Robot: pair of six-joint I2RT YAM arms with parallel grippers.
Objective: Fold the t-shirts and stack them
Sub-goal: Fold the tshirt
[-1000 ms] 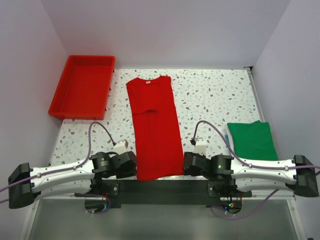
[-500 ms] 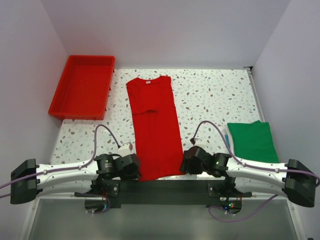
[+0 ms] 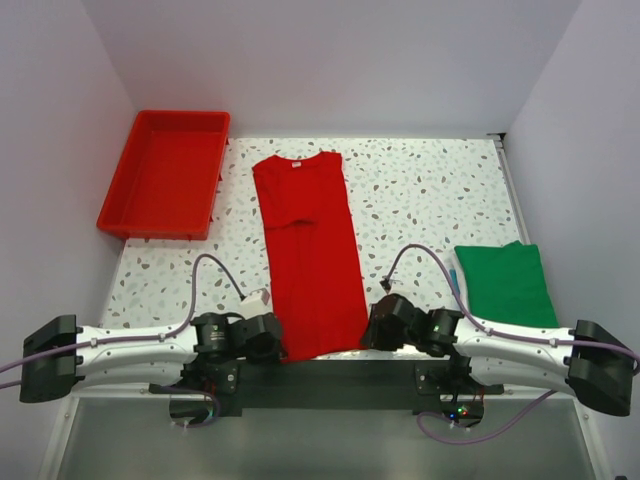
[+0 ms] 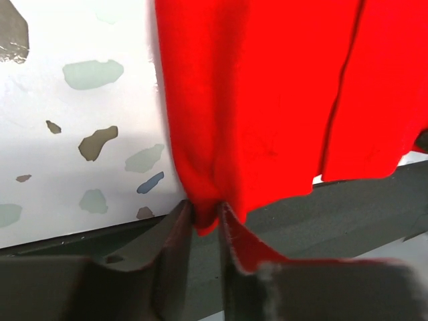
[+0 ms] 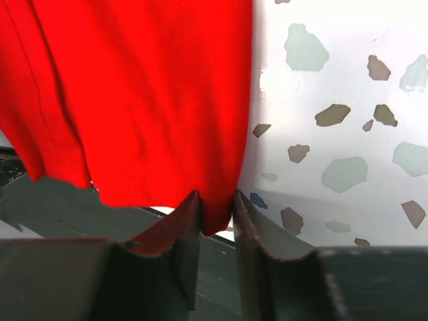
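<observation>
A bright red t-shirt [image 3: 308,250] lies as a long narrow strip down the middle of the speckled table [image 3: 420,190], its neck with a white label at the far end. My left gripper [image 3: 275,343] is shut on its near left hem corner [image 4: 204,210]. My right gripper [image 3: 366,335] is shut on its near right hem corner [image 5: 215,217]. The hem hangs slightly over the table's near edge. A folded green t-shirt [image 3: 505,280] lies at the right.
A rigid red plastic tray [image 3: 165,185] stands at the far left, empty. A dark bar [image 3: 330,375] runs along the near edge between the arm bases. White walls close in the table on three sides.
Both grippers have moved inward onto the red shirt's near hem corners and closed on the cloth. The shirt itself lies as before.
</observation>
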